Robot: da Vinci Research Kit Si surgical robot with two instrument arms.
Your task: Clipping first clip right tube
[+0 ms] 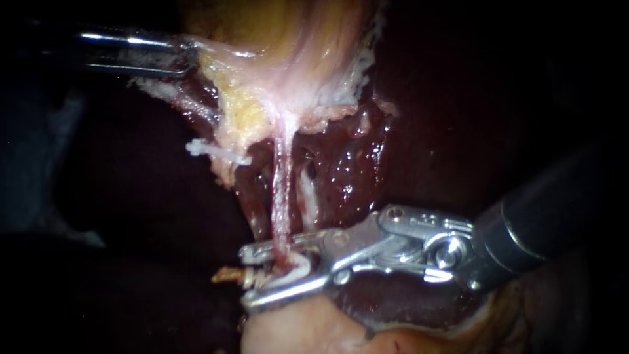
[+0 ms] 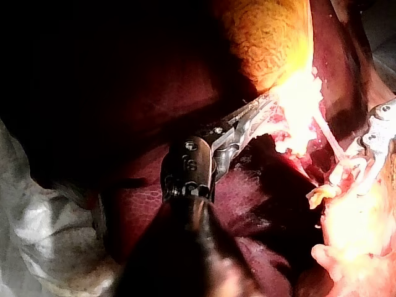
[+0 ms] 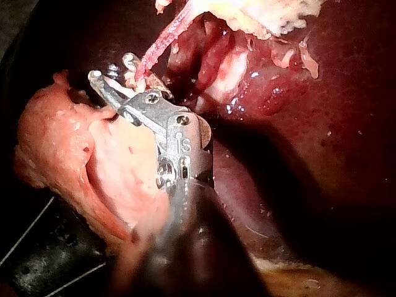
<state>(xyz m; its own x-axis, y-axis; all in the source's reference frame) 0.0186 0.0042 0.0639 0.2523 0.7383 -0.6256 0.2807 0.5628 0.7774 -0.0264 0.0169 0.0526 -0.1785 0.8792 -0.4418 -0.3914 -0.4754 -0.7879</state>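
Dark red, glistening liver point(image 1: 347, 170) forms the background, fading to black past the lit field.

Task item: one thin pink tube point(image 1: 282, 196), drawn taut and running straight away from the yellowish-pink gallbladder point(image 1: 295, 59). A paler strand point(image 1: 306, 196) lies just beside it. Whether that is a second tube, and so which tube is the right one, cannot be confirmed.

The right instrument point(image 1: 259, 276), with silver hinged jaws on a dark shaft, is at the tube's end farthest from the gallbladder. It crosses the tube's long axis nearly square. The jaws stand apart with the tube between them, not clamped.

The left instrument point(image 1: 187, 56), with slim silver jaws, is closed on the gallbladder's edge.

Count: two instruments, one certain tube, no clip seated on it.

Judgement: the right instrument is the nearer one, and only closure remains.
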